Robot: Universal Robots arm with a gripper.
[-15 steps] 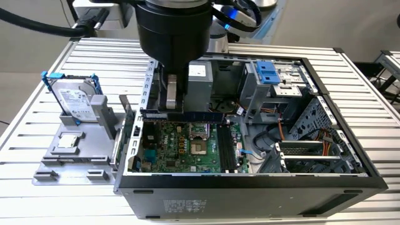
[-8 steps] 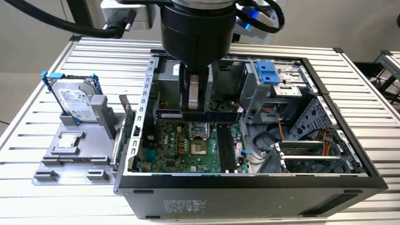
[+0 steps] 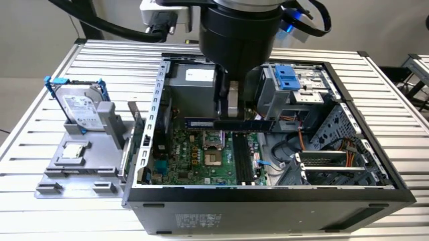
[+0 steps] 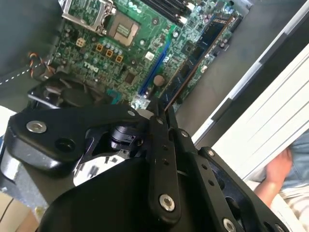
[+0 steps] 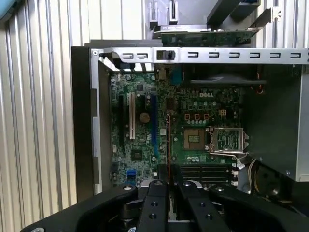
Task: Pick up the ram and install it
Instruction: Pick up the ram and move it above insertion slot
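Dark-blue ram [image 3: 258,124] hangs level over the green motherboard [image 3: 201,160], inside the open case [image 3: 268,208] on the desk [image 3: 114,55], pinched mid-length by the claw [image 3: 231,118] (likely for balance), lying crosswise to the memory slots [image 3: 242,160].

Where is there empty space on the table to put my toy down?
The bare table behind the hard drive, toward the exterior view's left, is free. So is the patch between the grey tray and the table's near edge. Inside the computer case it is crowded: the gripper holds the ram over the motherboard.
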